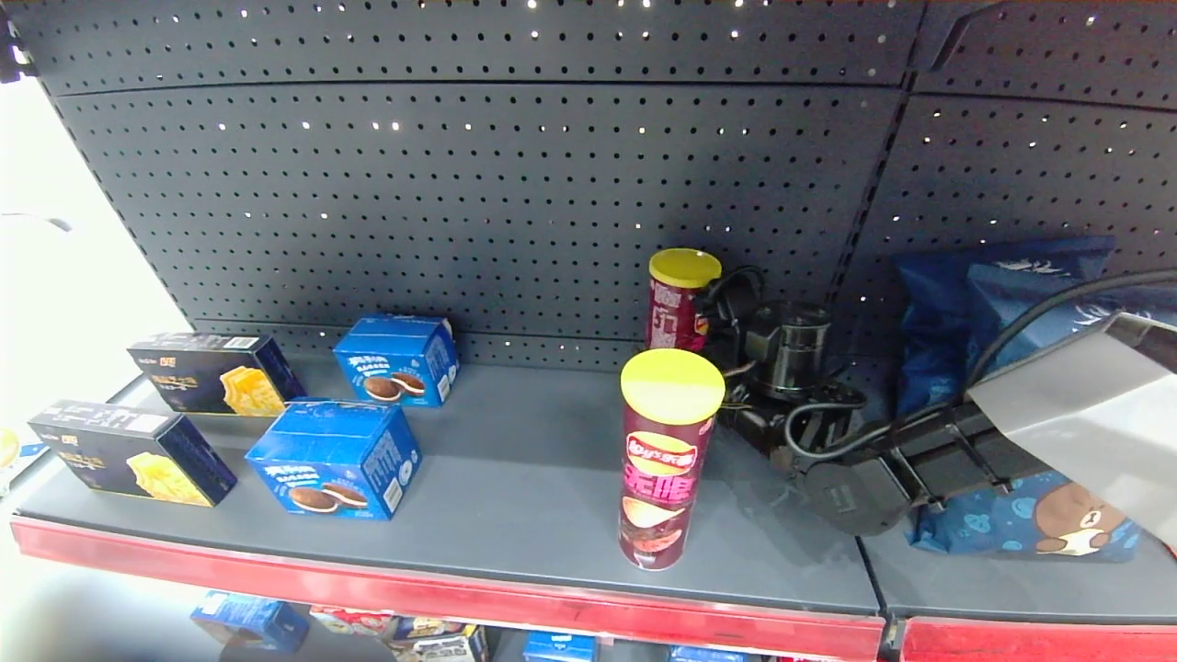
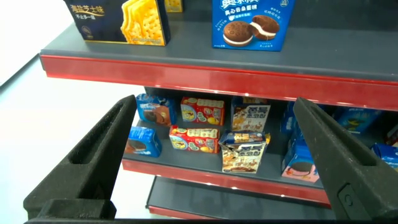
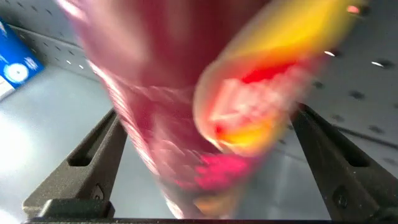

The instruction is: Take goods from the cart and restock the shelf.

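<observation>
On the shelf (image 1: 515, 478), a near cracker box (image 1: 133, 452) and far cracker box (image 1: 216, 372) lie left, a near cookie box (image 1: 336, 460) and far cookie box (image 1: 397, 359) just right of them. The near can (image 1: 669, 460) stands mid-shelf, the far can (image 1: 679, 299) behind it, a bag (image 1: 993, 303) farther right.

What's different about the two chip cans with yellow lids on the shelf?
The front chip can stands near the shelf's red edge; the back chip can stands by the pegboard wall. The front chip can stands alone; the back chip can has the right gripper around it. The front chip can shows whole; the back chip can's bottom is hidden behind it. Both are upright and dark red, with yellow lids.
</observation>
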Robot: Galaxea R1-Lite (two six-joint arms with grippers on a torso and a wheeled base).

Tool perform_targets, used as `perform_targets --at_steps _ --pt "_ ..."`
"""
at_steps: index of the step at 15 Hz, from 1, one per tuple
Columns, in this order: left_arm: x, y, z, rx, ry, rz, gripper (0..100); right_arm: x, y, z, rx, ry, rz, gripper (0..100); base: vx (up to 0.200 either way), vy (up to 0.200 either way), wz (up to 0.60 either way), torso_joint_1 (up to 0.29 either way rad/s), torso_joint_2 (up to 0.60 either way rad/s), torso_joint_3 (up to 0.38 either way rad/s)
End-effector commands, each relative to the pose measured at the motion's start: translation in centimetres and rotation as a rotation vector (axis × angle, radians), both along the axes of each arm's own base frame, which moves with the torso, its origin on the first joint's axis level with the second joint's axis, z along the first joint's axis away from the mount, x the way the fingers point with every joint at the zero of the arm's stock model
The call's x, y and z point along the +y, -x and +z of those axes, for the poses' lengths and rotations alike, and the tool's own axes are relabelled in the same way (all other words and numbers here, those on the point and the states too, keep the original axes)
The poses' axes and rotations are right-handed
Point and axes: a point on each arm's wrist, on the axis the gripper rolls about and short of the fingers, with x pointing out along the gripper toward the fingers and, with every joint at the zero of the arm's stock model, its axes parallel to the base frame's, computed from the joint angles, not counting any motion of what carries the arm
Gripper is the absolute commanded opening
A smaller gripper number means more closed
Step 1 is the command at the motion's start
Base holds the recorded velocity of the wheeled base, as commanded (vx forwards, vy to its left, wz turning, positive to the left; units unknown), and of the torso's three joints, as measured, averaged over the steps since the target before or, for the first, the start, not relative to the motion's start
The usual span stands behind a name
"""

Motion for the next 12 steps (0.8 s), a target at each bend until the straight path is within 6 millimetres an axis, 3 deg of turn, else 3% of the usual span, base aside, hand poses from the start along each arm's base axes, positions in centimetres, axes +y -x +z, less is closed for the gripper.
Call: perform_targets --at_steps 1,7,12 --pt "0.0 0.0 0.0 0.001 0.000 0.001 100 -1.6 1.3 1.6 -0.012 -0.006 -0.012 100 0.000 0.000 0.00 0.000 0.00 0.000" --pt "0.0 0.0 0.0 0.001 0.000 0.001 100 -4.8 5.7 2.8 0.006 0.047 -0.011 100 0.000 0.000 0.00 0.000 0.00 0.000" --pt "0.0 0.0 0.0 0.001 0.000 0.003 100 -6.4 8.1 2.7 0.028 0.068 -0.015 100 0.000 0.000 0.00 0.000 0.00 0.000"
